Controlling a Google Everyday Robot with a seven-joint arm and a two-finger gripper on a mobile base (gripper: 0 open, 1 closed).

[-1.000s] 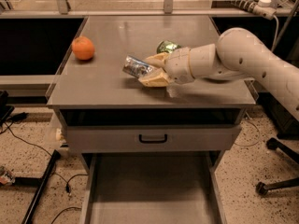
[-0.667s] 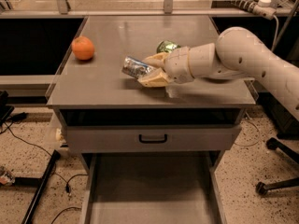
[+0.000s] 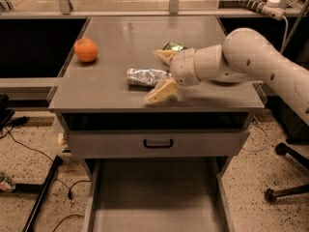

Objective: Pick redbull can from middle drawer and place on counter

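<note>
The redbull can, silver and blue, lies on its side on the grey counter, near the middle of its front half. My gripper is just right of the can, with its cream fingers spread wide on either side of the can's right end. The jaws stand open and do not squeeze the can. The middle drawer is pulled out below and its flat grey floor is bare.
An orange sits at the counter's left edge. A green patterned can stands just behind my gripper. A closed drawer front with a black handle is under the counter. A chair base and cables lie on the floor.
The can was tilted in my partly closed gripper just above the counter. Now it lies flat on the counter and the fingers have spread apart.
</note>
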